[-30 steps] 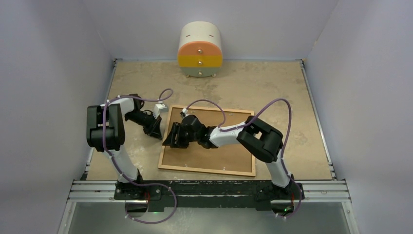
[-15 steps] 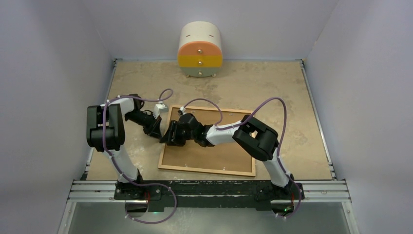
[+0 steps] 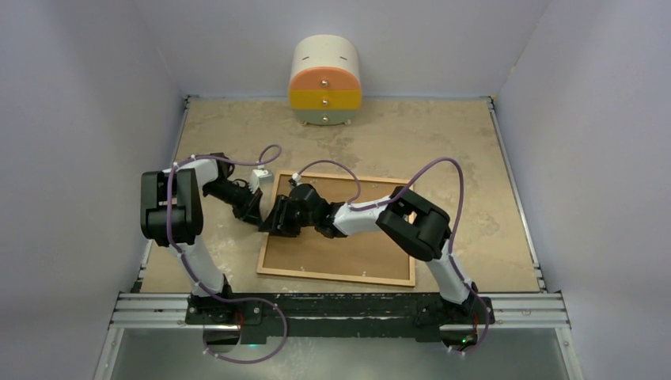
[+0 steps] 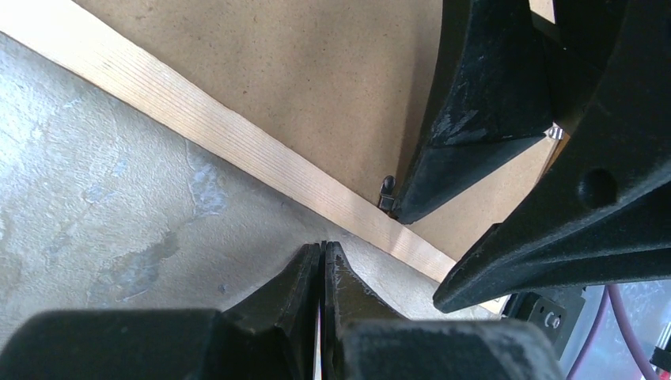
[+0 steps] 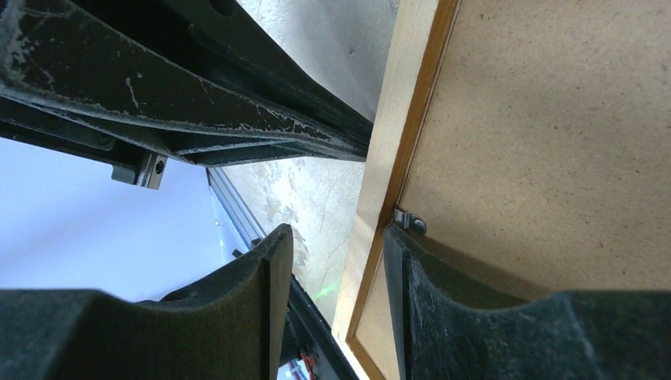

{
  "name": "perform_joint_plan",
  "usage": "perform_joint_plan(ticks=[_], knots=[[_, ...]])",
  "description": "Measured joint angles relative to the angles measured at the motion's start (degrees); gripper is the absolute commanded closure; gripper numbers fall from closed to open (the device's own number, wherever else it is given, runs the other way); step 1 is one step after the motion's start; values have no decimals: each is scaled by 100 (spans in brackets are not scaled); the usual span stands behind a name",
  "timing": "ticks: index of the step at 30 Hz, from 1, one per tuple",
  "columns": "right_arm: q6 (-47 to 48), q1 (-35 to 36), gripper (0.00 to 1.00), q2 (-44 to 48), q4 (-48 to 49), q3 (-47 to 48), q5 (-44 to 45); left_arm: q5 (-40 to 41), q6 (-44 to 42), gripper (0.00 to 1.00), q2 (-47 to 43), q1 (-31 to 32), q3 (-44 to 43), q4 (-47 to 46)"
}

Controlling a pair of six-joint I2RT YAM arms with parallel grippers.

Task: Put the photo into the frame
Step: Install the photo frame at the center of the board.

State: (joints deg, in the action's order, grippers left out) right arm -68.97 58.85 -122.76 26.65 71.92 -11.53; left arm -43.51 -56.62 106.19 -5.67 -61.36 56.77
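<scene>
Your right gripper (image 5: 336, 237) is released, jaws astride the left rail of the frame (image 5: 388, 142). Your left gripper (image 4: 323, 247) is clenched, tips just beside that rail. The frame lies flat on the table (image 3: 411, 134), backing board (image 3: 356, 253) up, right finger at a clip (image 5: 409, 221).

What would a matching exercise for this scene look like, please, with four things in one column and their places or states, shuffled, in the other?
Things:
1. left gripper
2. right gripper
3. backing board
4. drawer unit

Places or states:
A. at the table's far edge
B. open, astride a rail of the frame
C. shut, beside the frame
D. lying inside the frame

Pairs: 1-C, 2-B, 3-D, 4-A
</scene>
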Motion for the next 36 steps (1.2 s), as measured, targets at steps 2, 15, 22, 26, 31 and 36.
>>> perform_joint_plan(ticks=[2, 15, 22, 26, 31, 36], knots=[[0, 0, 53, 0, -2, 0, 11, 0, 0, 95, 0, 0, 0, 26], [98, -4, 47, 31, 37, -39, 140, 4, -35, 95, -48, 0, -2, 232], [33, -369, 21, 1191, 365, -1088, -151, 157, -214, 95, -249, -4, -66, 448], [94, -1067, 9, 2647, 186, -1971, -83, 334, -310, 94, -472, -4, 7, 391], [374, -2708, 1, 4804, -1047, -3010, 809, 568, -391, 94, -732, 59, 455, 269], [833, -3862, 1, 6207, -2540, -3401, 1982, 739, -407, 94, -820, 238, 804, 184]])
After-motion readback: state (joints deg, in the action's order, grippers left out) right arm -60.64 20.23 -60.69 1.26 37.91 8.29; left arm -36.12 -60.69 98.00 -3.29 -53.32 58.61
